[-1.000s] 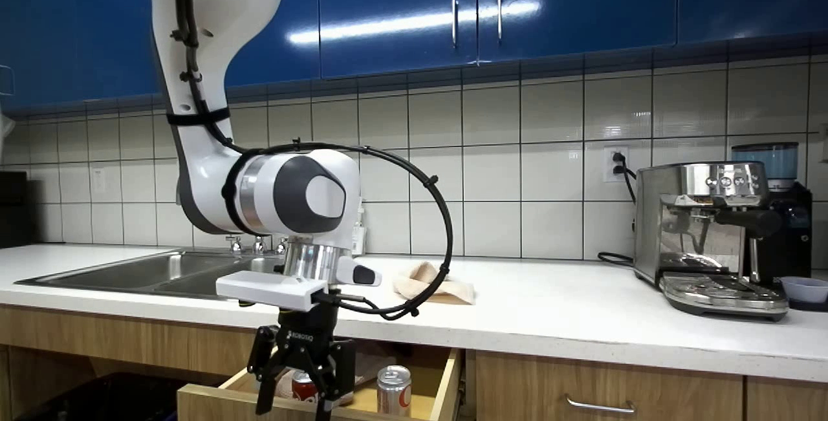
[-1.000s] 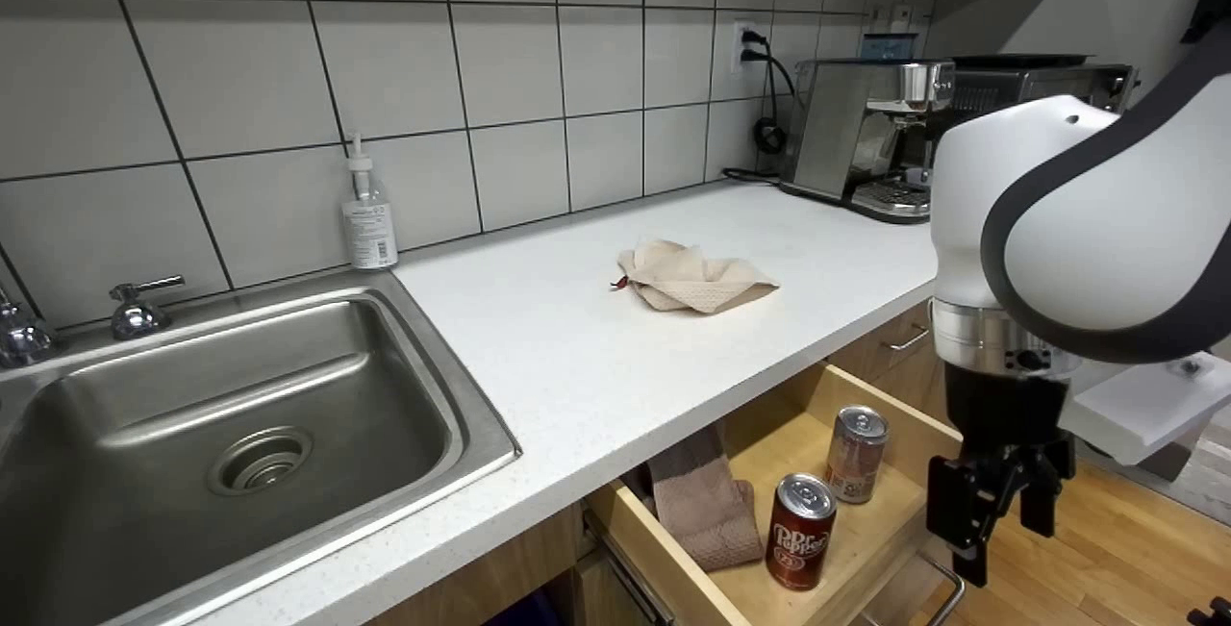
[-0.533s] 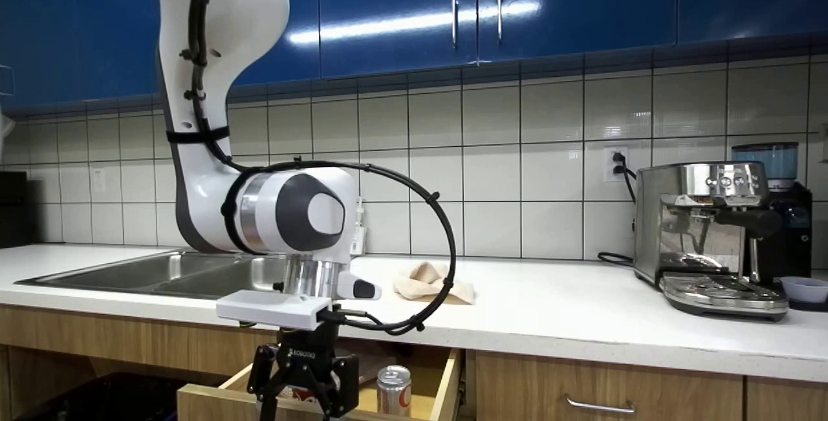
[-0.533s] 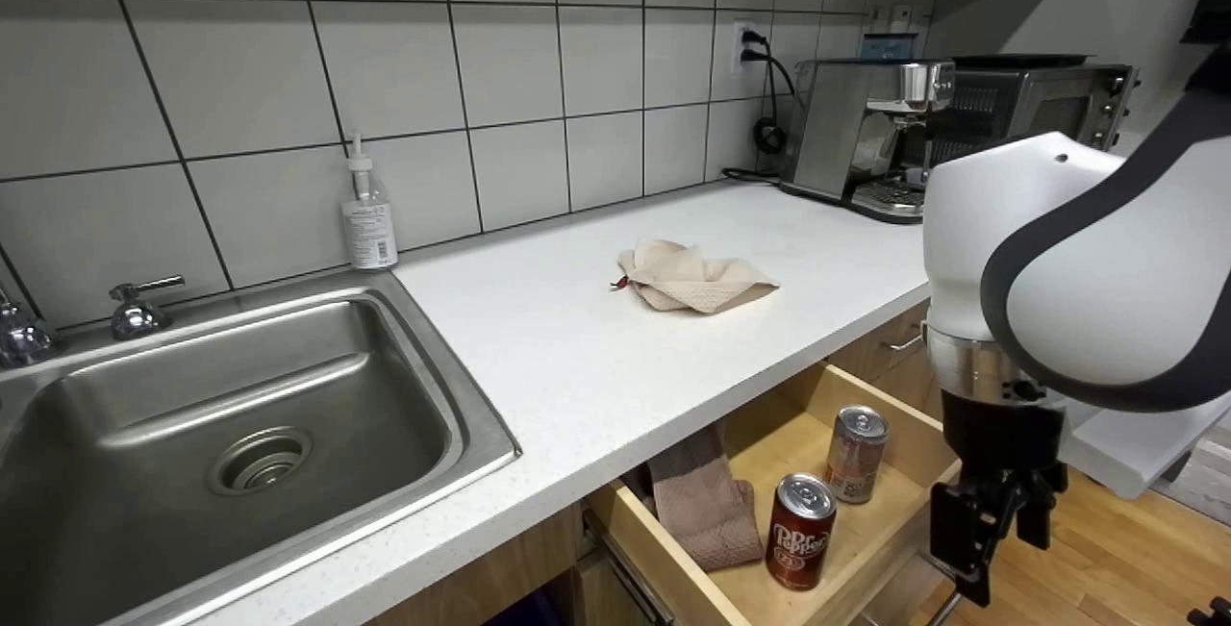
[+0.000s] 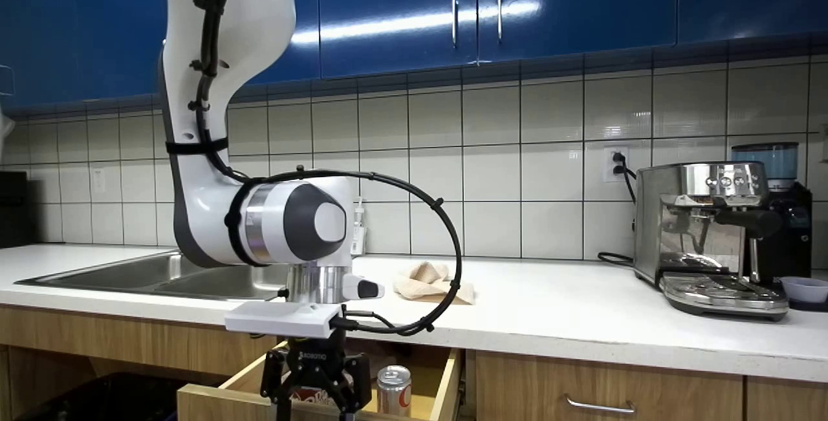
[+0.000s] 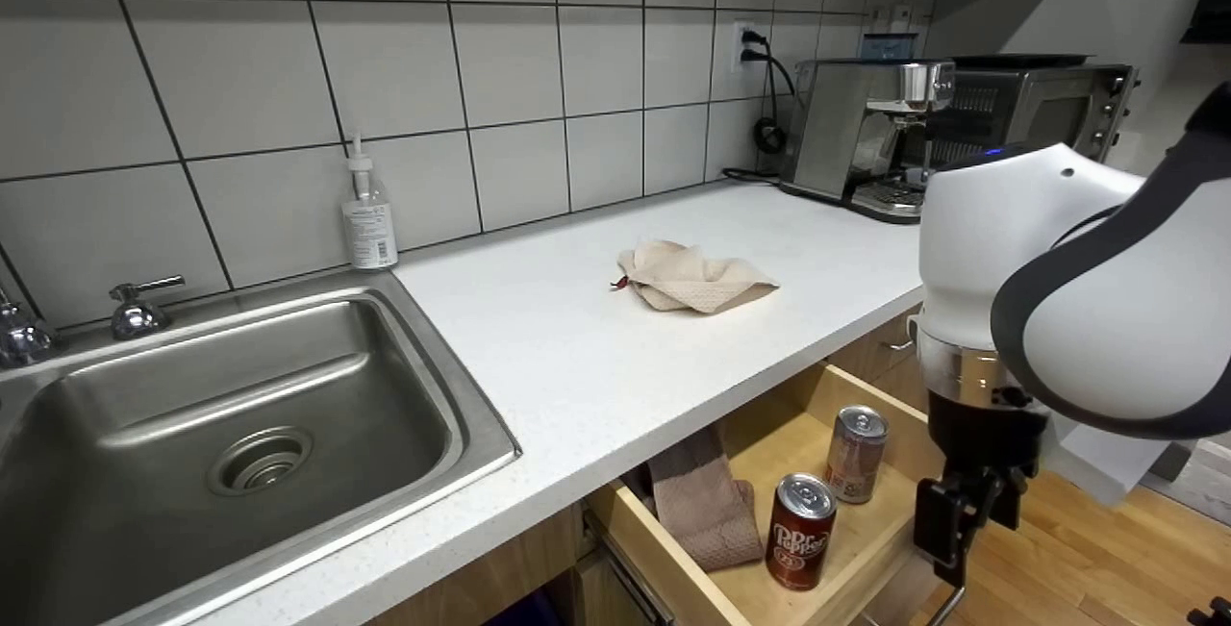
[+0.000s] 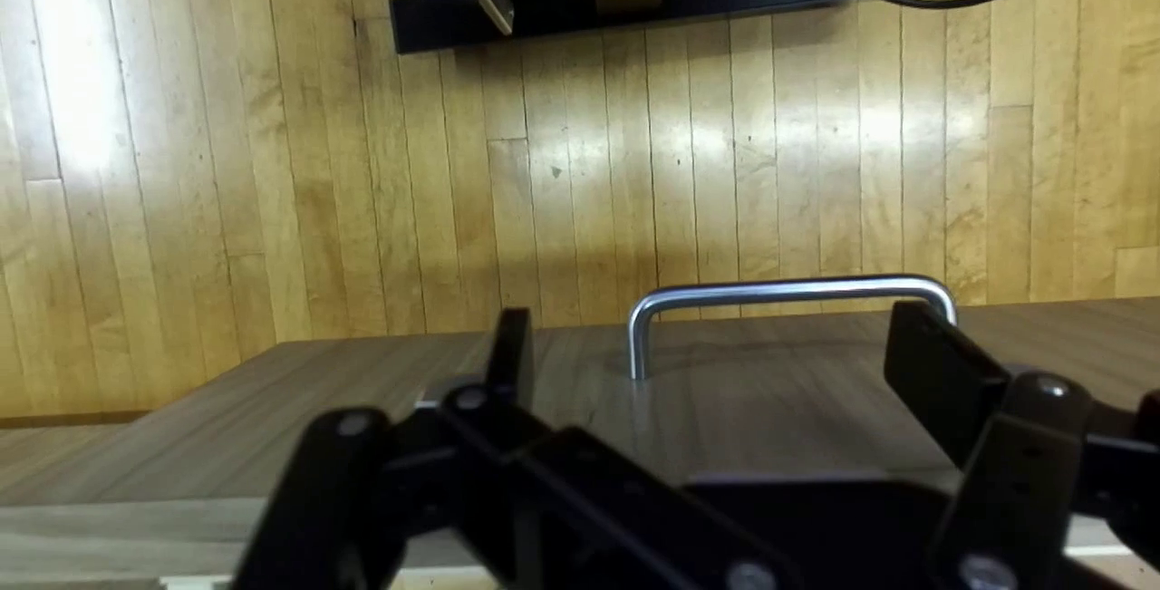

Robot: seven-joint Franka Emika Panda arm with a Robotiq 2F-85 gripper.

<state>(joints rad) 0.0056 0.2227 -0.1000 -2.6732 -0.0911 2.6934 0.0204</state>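
Lower since the earlier frame, my arm [image 5: 210, 220] has come down and edged closer to the drawer [image 5: 213, 405]; the drawer and what stands in it have not shifted. In an exterior view my jaws hang at the drawer's front, spread apart, their tips cut off by the bottom edge; a silver can [image 5: 393, 396] stands inside, and a red can [image 5: 314, 396] shows partly behind my jaws.

In an exterior view the drawer is already pulled out below the desk [image 6: 539, 347]. Both cans stand upright in it, beside a brown cloth [image 6: 707, 511]; a beige cloth [image 6: 697, 280] lies on the desk. My jaws are just outside the drawer, close by its handle [image 6: 950, 600]; whether they touch it I cannot tell.

In the wrist view the handle's bar shows just beyond my fingers [image 7: 933, 372], one end partly hidden by a finger. My jaws stand spread wide and have hold of nothing. As I judge it, the approach to the handle is well along; a grip on it is not yet taken.
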